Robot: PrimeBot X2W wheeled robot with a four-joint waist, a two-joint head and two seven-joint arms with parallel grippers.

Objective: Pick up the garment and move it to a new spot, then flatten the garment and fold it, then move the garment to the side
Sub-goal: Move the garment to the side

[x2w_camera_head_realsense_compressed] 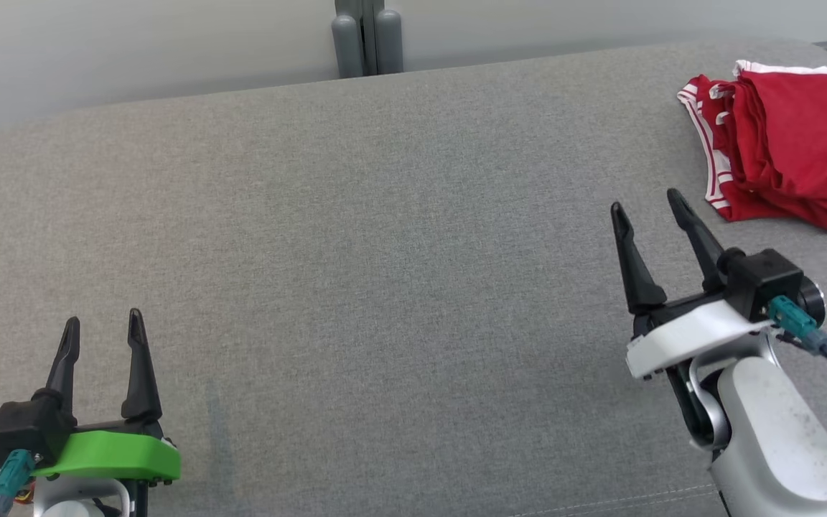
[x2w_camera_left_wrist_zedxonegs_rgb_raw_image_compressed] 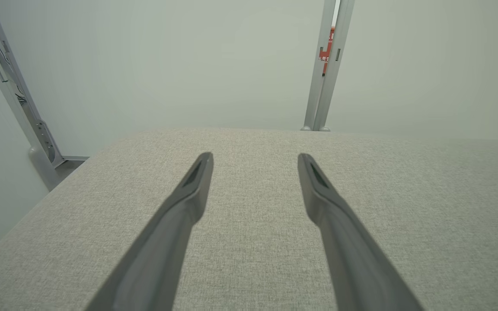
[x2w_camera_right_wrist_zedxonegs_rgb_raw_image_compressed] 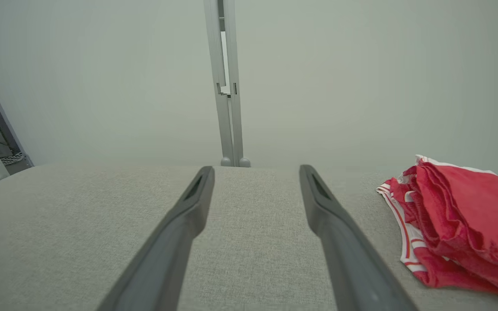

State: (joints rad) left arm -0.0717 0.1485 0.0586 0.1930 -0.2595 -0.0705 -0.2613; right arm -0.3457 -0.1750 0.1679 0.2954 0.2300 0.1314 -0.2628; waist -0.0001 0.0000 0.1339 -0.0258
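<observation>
Right gripper (x2w_camera_head_realsense_compressed: 647, 197), jaws open and empty, sits lower left of the folded red garment (x2w_camera_head_realsense_compressed: 787, 143) at upper right; nearer arm.

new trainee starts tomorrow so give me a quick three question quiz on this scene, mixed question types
1. True or false: the left gripper stands open and empty.
2. Which is nearer the red garment? A) left gripper B) right gripper C) both equally near
3. Fill in: the garment lies on the far ___ of the grey surface.
Key: 1 true; 2 B; 3 right.
</observation>
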